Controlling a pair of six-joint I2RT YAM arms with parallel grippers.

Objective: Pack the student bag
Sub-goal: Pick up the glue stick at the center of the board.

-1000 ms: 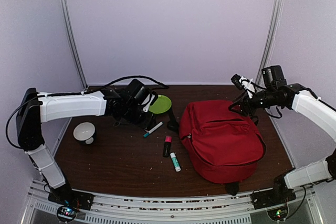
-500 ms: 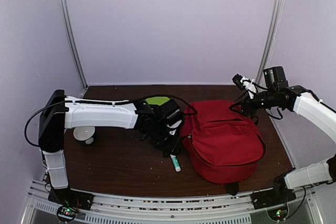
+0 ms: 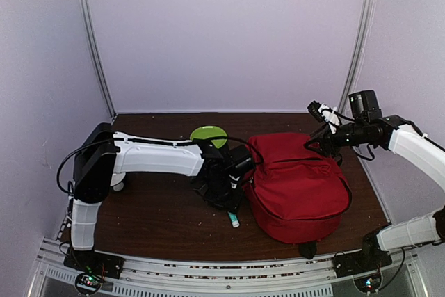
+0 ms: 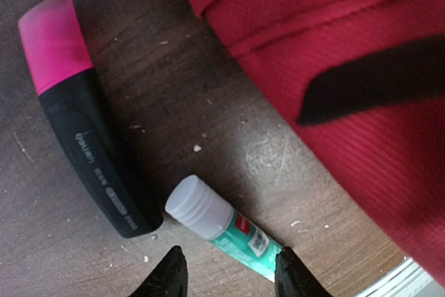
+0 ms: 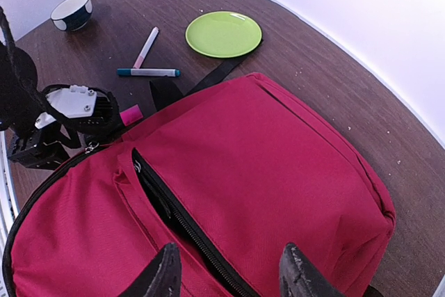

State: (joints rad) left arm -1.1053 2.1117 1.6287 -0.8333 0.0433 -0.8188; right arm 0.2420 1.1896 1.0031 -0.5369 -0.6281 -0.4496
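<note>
The red student bag (image 3: 299,186) lies flat at the right of the table, and its front pocket zipper (image 5: 174,217) is open. My left gripper (image 3: 233,196) hovers at the bag's left edge. In the left wrist view it (image 4: 228,270) is open and empty, its fingers either side of a teal glue stick with a white cap (image 4: 222,226). A black highlighter with a pink cap (image 4: 87,123) lies just left of the glue stick. My right gripper (image 5: 231,269) is open and empty above the bag's far right side (image 5: 278,172).
A green plate (image 3: 208,133) sits behind the left arm, with a black bag strap (image 5: 222,71) reaching towards it. A pink-and-white marker (image 5: 146,46) and a teal marker (image 5: 148,72) lie near the plate. A white bowl (image 5: 72,12) stands at the far left.
My left arm has swung right from the plate to the bag's left edge and come down over the glue stick and highlighter. The right arm has hardly moved.
</note>
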